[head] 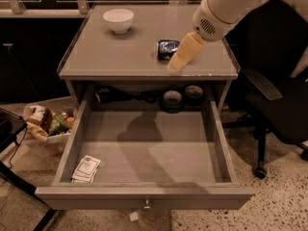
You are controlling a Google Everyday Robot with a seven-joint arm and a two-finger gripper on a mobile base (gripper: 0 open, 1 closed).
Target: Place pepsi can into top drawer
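The step in hand is the reach for the can (166, 49); nothing has been picked up yet. The can lies on its side on the worktop (120, 57), right of centre and well apart from the bowl (118, 20) at the far left. The gripper (174, 67) slants down from the upper right, its cream body crossing the can's right end in this view and its tip well above the worktop. It is clear of the can, but whether it is open or closed cannot be told: it reads as one tapered wedge. It appears to hold nothing.

The drawer (144, 196) stands pulled fully out below, its knob (147, 206) at the near front. Its floor is bare apart from some small packets (86, 169) in the near left corner. Tape rolls (172, 99) sit in the recess behind it.

The next move, as I judge it, calls for the gripper to shift a little far and left and come down to straddle the can across its width, close on it, and lift. Then it must carry the can over the near edge and lower it onto the bare drawer floor. A lying can may roll if nudged from the side.
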